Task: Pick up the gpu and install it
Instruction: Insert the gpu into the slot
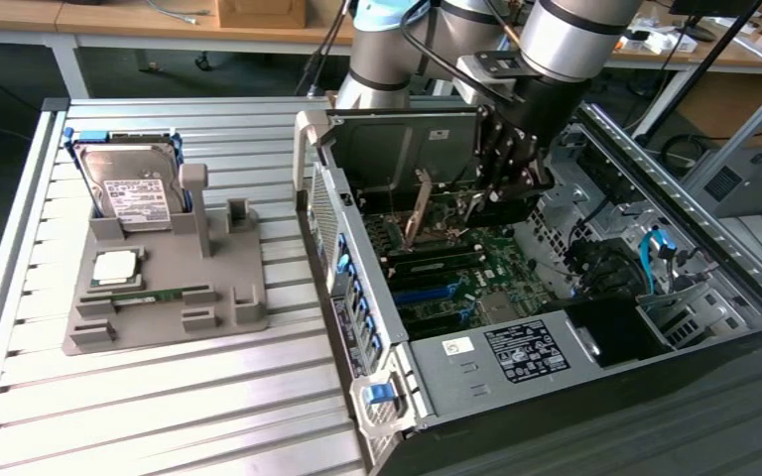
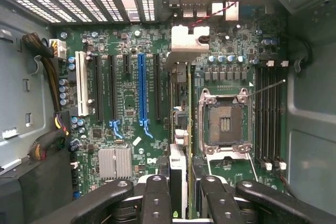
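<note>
Slatted metal counter [image 1: 156, 397], desks [image 1: 11, 20] behind, grey fixture [image 1: 170, 307] with hard drive [image 1: 136, 188] beside open computer case [image 1: 487, 382], jaws clamped on gpu [image 2: 178, 174] edge-on above motherboard [image 2: 131, 40]

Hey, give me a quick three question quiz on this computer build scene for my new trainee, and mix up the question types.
1. True or false: the gripper holds the graphics card over the motherboard.
2. What stands upright in the grey holder on the table? A hard drive, B fan, C keyboard.
3. Fill in: one long slot on the motherboard is coloured ___.
Key: 1 true; 2 A; 3 blue.
</note>
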`<state>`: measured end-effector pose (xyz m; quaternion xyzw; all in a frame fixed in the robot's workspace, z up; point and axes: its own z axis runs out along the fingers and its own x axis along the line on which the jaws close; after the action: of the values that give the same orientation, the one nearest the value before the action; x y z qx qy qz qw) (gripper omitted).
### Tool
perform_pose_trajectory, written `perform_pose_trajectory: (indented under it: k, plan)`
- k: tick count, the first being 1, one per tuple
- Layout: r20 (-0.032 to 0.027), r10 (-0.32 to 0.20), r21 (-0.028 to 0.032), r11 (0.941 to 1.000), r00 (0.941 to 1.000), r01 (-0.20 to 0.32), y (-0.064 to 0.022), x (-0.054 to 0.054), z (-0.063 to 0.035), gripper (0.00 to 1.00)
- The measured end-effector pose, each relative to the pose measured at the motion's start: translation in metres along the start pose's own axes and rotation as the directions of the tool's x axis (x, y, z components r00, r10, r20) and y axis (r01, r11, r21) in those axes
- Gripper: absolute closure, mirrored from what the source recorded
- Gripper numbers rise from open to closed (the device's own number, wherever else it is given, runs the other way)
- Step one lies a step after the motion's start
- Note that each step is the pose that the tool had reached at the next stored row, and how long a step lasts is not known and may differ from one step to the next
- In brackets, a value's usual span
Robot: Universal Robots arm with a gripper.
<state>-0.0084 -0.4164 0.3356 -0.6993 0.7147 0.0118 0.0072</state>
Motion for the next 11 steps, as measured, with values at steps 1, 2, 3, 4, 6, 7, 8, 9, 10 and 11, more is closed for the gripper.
perform_pose_trajectory:
  k: [1,2,3,4,6,7,8,9,10,11]
  plan:
    - [-0.0001,0.0,0.0,1.0,1.0,0.0,0.0,0.0002,0.0,0.73]
    - [-0.0001,0.0,0.0,1.0,1.0,0.0,0.0,0.0003,0.0,0.73]
    - [0.0,0.0,0.0,1.0,1.0,0.0,0.0,0.0005,0.0,0.73]
    - [-0.0001,0.0,0.0,1.0,1.0,0.0,0.0,0.0007,-0.0001,0.73]
    - [-0.0001,0.0,0.0,1.0,1.0,0.0,0.0,0.0011,0.0,0.73]
    - [-0.0001,0.0,0.0,1.0,1.0,0.0,0.0,0.0013,0.0,0.73]
    - [0.0,0.0,0.0,1.0,1.0,0.0,0.0,0.0015,0.0,0.73]
    - [-0.0001,0.0,0.0,1.0,1.0,0.0,0.0,0.0017,-0.0001,0.73]
    - [0.0,0.0,0.0,1.0,1.0,0.0,0.0,0.0019,-0.0001,0.73]
    - [-0.0002,0.0,0.0,1.0,1.0,0.0,0.0,0.002,-0.0001,0.73]
